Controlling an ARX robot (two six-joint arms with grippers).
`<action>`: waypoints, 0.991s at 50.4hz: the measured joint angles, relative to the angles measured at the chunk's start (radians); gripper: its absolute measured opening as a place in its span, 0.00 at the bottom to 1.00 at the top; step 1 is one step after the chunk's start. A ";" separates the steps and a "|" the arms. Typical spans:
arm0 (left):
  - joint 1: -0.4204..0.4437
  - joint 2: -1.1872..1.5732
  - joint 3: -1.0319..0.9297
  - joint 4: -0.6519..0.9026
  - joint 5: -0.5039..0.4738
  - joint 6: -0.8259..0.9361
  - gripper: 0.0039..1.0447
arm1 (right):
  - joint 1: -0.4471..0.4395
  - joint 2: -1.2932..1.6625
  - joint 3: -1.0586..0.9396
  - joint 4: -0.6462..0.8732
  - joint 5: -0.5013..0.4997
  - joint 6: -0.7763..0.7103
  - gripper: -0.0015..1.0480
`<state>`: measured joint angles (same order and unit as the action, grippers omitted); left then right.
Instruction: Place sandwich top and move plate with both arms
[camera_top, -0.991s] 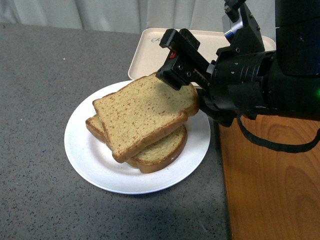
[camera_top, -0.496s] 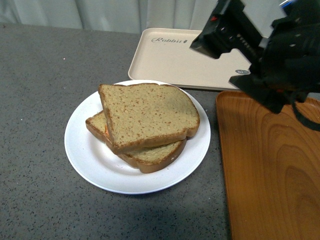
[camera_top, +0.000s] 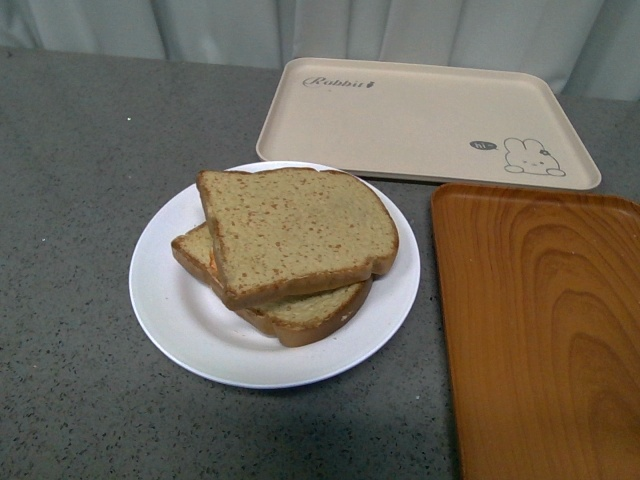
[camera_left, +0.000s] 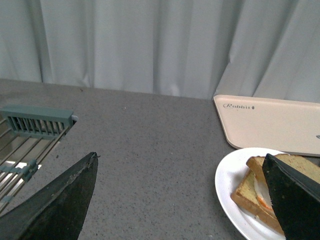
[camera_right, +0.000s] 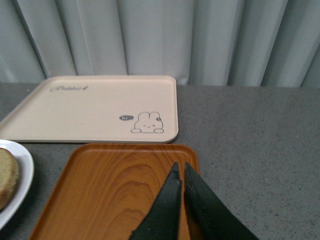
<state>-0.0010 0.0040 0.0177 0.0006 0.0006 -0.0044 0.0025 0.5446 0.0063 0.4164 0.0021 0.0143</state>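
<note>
The sandwich top (camera_top: 300, 232), a tan speckled slice with brown crust, lies skewed on the lower slice (camera_top: 300, 312) on the white plate (camera_top: 165, 300). No arm shows in the front view. In the left wrist view the plate (camera_left: 227, 182) and the stacked slices (camera_left: 250, 190), with egg showing between them, sit beside one finger; my left gripper (camera_left: 180, 170) is open and empty over bare grey table. In the right wrist view my right gripper (camera_right: 180, 167) is shut and empty above the orange-brown tray (camera_right: 110, 185); the plate's edge (camera_right: 22, 175) shows at the side.
A beige rabbit-print tray (camera_top: 420, 120) lies behind the plate, also in the right wrist view (camera_right: 95, 107). The wood-grain tray (camera_top: 540, 330) lies right of the plate. A grey-green wire rack (camera_left: 35, 125) stands at the edge of the left wrist view. Curtains hang behind the table.
My right arm let go of the sandwich top, which settled flat on the lower slice, then rose up and to the right out of the front view.
</note>
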 joint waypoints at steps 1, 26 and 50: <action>0.000 -0.001 0.000 0.000 -0.001 0.000 0.94 | 0.000 -0.140 0.000 -0.126 -0.001 -0.007 0.01; 0.000 -0.001 0.000 0.000 -0.001 0.000 0.94 | -0.002 -0.539 0.000 -0.415 -0.004 -0.010 0.01; 0.000 -0.001 0.000 0.000 0.000 0.000 0.94 | -0.002 -0.539 0.000 -0.415 -0.003 -0.011 0.53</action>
<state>-0.0010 0.0032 0.0177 0.0006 0.0006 -0.0040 0.0006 0.0051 0.0063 0.0013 -0.0010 0.0029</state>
